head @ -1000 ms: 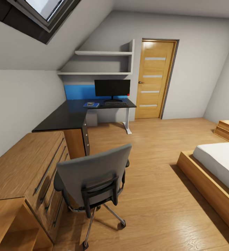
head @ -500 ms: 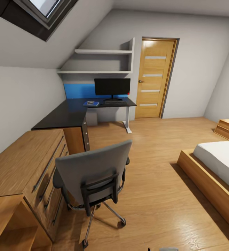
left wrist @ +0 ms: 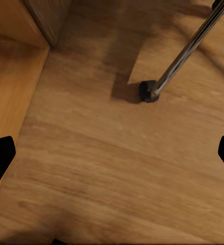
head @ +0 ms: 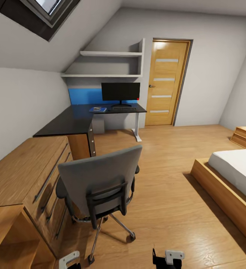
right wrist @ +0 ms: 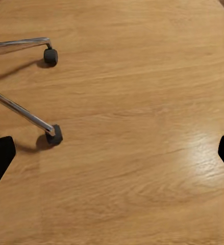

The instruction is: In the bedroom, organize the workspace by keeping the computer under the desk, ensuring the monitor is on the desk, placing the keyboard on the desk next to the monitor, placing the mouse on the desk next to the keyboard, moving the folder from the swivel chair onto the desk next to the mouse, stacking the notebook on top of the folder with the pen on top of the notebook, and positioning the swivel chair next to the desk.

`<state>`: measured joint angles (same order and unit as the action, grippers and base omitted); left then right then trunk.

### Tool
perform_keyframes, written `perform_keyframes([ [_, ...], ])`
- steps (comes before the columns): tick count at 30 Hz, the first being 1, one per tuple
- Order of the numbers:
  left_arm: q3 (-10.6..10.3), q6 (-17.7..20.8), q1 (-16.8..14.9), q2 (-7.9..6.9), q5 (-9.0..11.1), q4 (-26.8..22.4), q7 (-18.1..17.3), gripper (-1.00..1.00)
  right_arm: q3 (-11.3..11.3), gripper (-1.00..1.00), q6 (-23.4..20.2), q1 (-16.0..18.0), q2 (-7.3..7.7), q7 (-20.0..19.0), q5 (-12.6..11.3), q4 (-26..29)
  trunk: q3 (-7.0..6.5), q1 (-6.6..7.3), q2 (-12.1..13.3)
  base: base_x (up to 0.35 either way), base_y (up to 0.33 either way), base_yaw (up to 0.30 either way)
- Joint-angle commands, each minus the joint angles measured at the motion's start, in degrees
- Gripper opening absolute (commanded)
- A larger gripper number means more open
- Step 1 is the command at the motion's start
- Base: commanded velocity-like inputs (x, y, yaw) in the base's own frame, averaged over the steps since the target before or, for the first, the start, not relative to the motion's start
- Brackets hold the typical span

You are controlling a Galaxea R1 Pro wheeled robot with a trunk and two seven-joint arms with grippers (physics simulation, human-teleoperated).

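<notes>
Over the wood floor, the left gripper is hanging with its fingers spread wide and nothing between them; the right gripper is doing the same, spread and empty. A chrome leg and castor of the swivel chair are showing just ahead. The chair is standing beside the light-wood cabinet, well apart from the desk. On the desk, the monitor is standing upright with the keyboard lying at its base and the folder lying near the keyboard.
</notes>
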<state>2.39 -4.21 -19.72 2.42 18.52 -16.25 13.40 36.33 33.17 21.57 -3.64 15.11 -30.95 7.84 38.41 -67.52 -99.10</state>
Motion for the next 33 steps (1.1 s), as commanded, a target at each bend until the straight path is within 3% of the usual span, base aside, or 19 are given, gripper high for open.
perform_keyframes([
  [1, 0.2, -0.2, 0.0, 0.02, 0.2, 0.1, 0.0, 1.0, 0.5, 1.0, 0.1, 0.0, -0.38, 0.4, -0.1, -0.4, 0.24, -0.22, -0.4, 0.0, 0.0, 0.007],
  [10, -0.2, -0.3, -0.1, 0.03, 0.1, 0.3, 0.0, 1.0, 0.5, 1.0, 0.3, 0.1, -2.21, 0.4, 0.2, -1.9, 1.92, -2.2, -4.1, 0.0, 0.0, 0.1],
  [24, -1.8, -0.4, -0.1, -0.01, 0.1, 0.3, 0.0, 1.0, 0.4, 1.0, 0.3, 0.1, -2.21, 0.5, 0.2, -1.9, 4.7, -5.27, -9.7, 0.0, 0.0, 0.086],
  [33, -2.1, -0.4, -0.1, 0.04, 0.1, 0.3, 0.2, 1.0, 0.4, 1.0, 0.3, 0.1, -2.19, 0.5, 0.2, -1.9, 6.32, -7.25, -13.3, 0.0, 0.0, 0.205],
])
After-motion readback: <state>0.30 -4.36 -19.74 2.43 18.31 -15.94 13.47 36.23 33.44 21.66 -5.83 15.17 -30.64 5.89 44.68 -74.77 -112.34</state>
